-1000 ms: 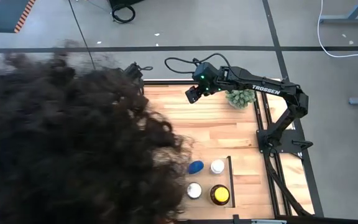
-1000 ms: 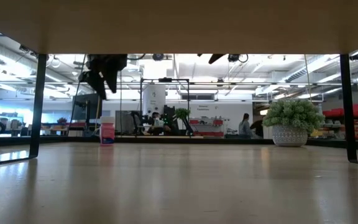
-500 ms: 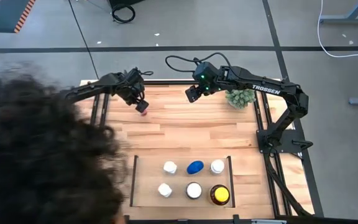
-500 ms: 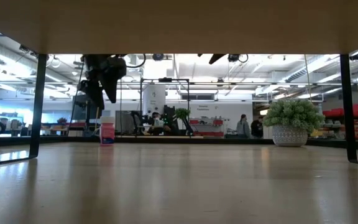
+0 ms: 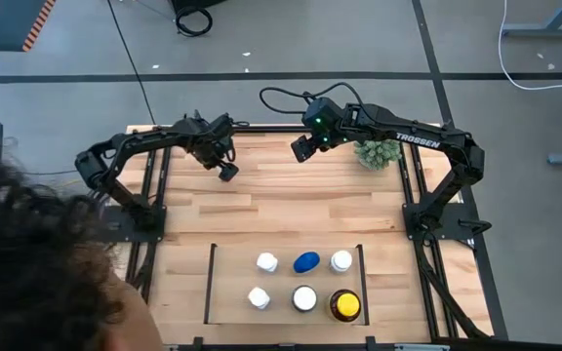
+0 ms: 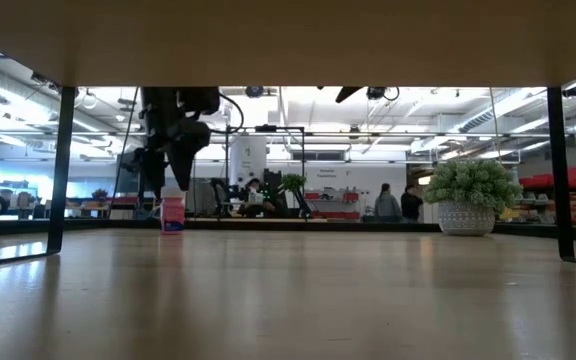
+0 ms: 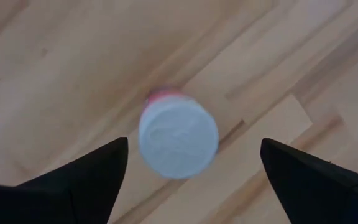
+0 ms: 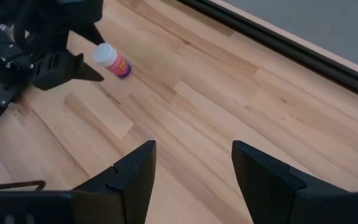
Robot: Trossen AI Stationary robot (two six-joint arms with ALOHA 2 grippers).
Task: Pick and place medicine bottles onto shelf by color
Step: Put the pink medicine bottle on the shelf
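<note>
Hovering directly above the reddish white-capped bottle (image 7: 178, 142), the left gripper (image 7: 191, 168) has its fingers spread wide on either side of the cap without touching it. That bottle stands alone at the table's far end, well apart from the shelf (image 5: 228, 253), where six bottles sit. Nearby, beside the green plant (image 5: 377, 152), the right gripper (image 8: 191, 165) hangs open over bare wood.

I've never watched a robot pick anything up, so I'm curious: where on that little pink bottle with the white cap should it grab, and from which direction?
Probably from straight above, closing on the round sides just under the white cap. The pink bottle stands upright on the wood, nothing close beside it, and the open left gripper already hangs above with a finger on either side. Being round, any pair of opposite sides should serve.
</note>
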